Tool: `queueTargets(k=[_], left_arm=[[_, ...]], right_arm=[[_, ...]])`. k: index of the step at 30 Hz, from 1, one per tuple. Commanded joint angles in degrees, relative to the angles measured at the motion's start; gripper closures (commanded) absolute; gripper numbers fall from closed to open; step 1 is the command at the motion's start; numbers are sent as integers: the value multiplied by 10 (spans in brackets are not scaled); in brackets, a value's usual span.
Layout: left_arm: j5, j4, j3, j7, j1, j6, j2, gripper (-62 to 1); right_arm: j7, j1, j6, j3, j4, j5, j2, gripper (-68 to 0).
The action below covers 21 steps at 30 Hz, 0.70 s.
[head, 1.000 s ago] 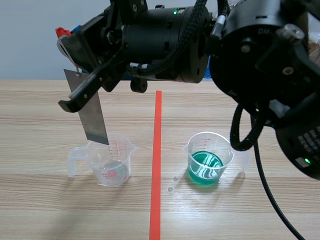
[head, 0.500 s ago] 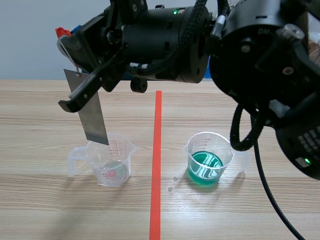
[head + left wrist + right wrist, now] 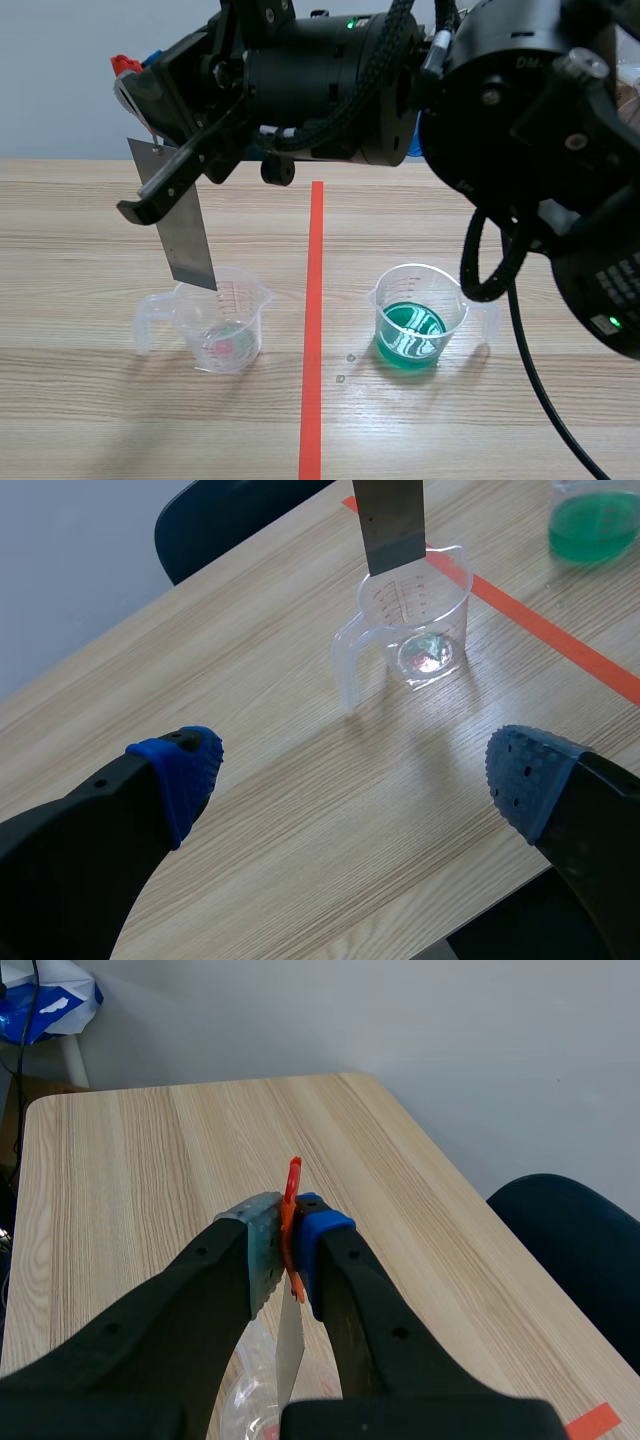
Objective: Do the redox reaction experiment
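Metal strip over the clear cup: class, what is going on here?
The right gripper, reaching across from its side, is shut on the metal strip and holds it upright over the clear cup, its lower end about at the rim. That cup looks nearly empty. The cup of green liquid stands on the other side of the tape line. The left gripper is open, holding nothing, away from both cups.

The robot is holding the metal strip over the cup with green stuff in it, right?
Not quite. The right gripper does hold the strip, but over the clear cup, not the green cup. The scene view shows it.
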Motion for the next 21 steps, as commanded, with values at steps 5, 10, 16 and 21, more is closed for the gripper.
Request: queueTargets(k=[5, 10, 16, 21], left_arm=[[-4, 5, 0, -5, 1, 1, 0, -563], [-4, 5, 0, -6, 1, 1, 0, -563], [-4, 5, 0, -6, 1, 1, 0, -563], [-4, 5, 0, -6, 1, 1, 0, -563]], right_arm=[[11, 11, -4, 6, 7, 6, -3, -6], [13, 11, -4, 7, 7, 7, 0, -7], [13, 9, -4, 14, 7, 22, 1, -7], [14, 8, -4, 27, 8, 26, 5, -7]])
